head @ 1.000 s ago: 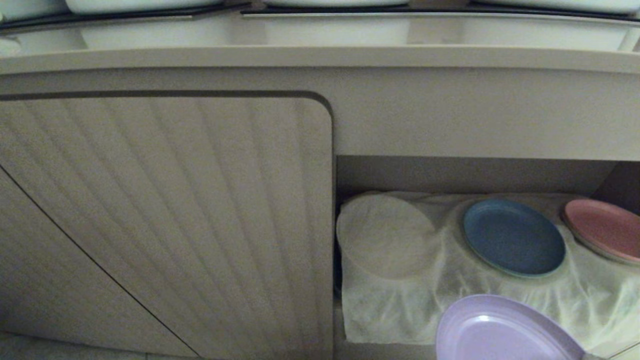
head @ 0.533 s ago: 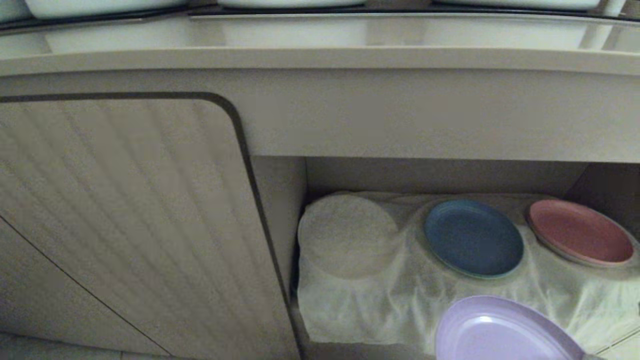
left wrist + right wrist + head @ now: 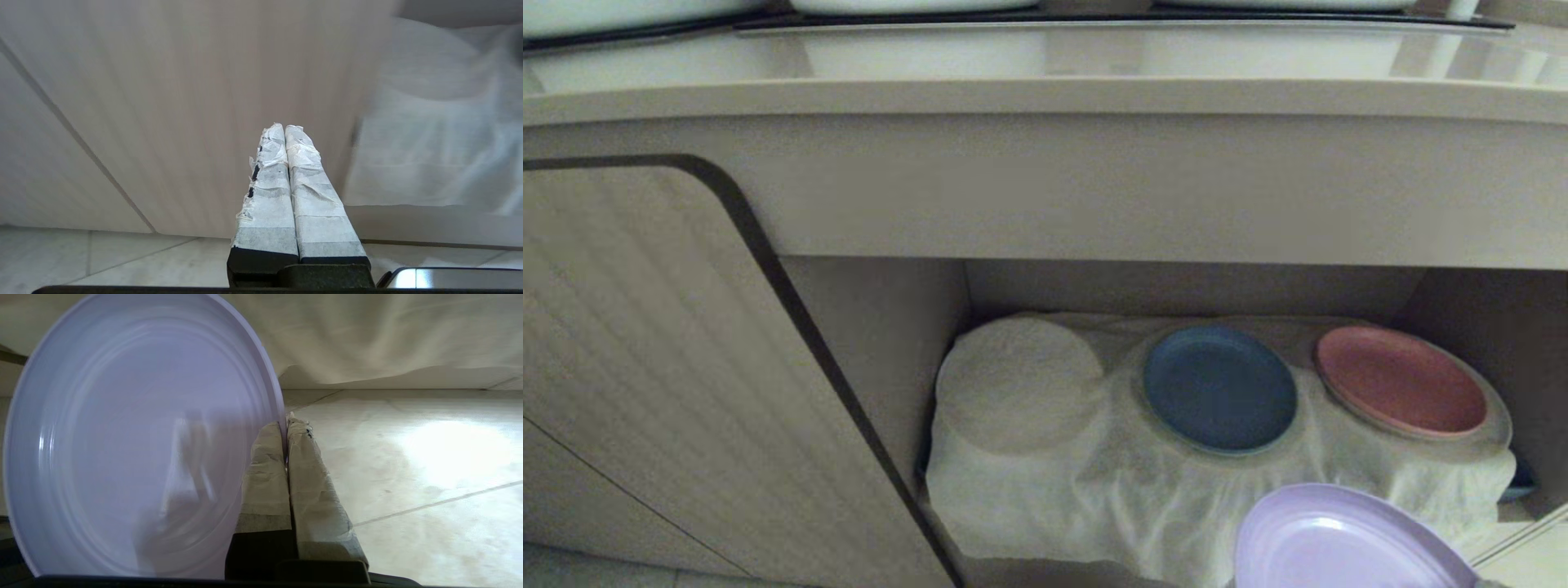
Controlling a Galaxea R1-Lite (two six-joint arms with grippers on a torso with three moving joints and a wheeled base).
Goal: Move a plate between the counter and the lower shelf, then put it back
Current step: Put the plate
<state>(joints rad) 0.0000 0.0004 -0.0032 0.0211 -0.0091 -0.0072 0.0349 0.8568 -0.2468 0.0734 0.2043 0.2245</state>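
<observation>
Plate (image 3: 1347,543): lavender plastic, round, shallow, raised rim. It sits at the lower edge of the head view, in front of the lower shelf (image 3: 1176,498) and clear of the cloth (image 3: 1094,490) that lines it. It is carried, not resting on anything visible.

Right gripper (image 3: 286,420): fingers (image 3: 265,477) pressed nearly together, pinching the plate by its rim at one side; the rest of the disc hangs out unsupported. Left gripper (image 3: 284,128): fingers closed on nothing, parked facing the cabinet door (image 3: 184,102).

Handling, judged from appearance:
- Thin moulded plastic, so likely light; an edge pinch should bear its weight.
- Stiff enough to keep its shape, though a one-sided hold may let it sag or swivel in the pinch.
- Surface is glossy, hence probably slippery; the taped fingers should help.
- Unlikely to shatter if dropped, but it could roll or slide.

Best hold: the rim, fingers across the raised lip, as now.

Shelf holds a blue plate (image 3: 1219,388) and a pink plate (image 3: 1401,380); a cloth-covered round hump (image 3: 1017,384) sits left of them. The bench (image 3: 1045,94) runs above.
</observation>
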